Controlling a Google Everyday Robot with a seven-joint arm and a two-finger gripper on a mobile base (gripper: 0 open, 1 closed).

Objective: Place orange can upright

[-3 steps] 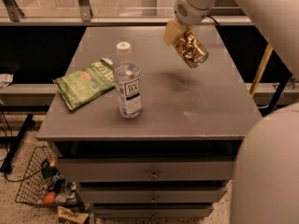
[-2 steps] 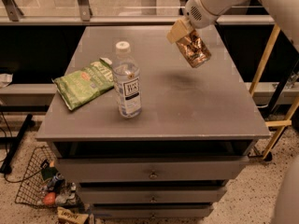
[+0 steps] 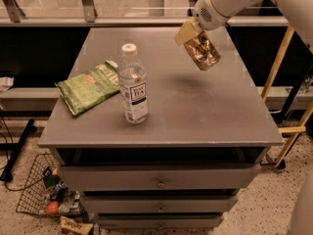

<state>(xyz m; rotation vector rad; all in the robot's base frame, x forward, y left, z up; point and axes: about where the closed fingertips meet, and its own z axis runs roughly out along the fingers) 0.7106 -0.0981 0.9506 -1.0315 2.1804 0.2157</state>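
Can held tilted in the air over the table's right rear part.

Camera view: the gripper [image 3: 191, 35] hangs at the end of the white arm [image 3: 220, 4] coming in from the top right, above the far right of the grey table [image 3: 215, 116]. Its tan fingers [image 3: 184, 32] are clamped on the upper end of the orange can [image 3: 203, 54]. The can is clear of the tabletop and leans, its free lower end pointing down and to the right. A faint shadow [image 3: 188, 83] lies on the tabletop below it. Well apart to the left, a clear bottle [image 3: 133, 89] with a white cap stands upright near the middle of the table. A green bag [image 3: 87, 87] lies flat just beside the bottle, on its left.
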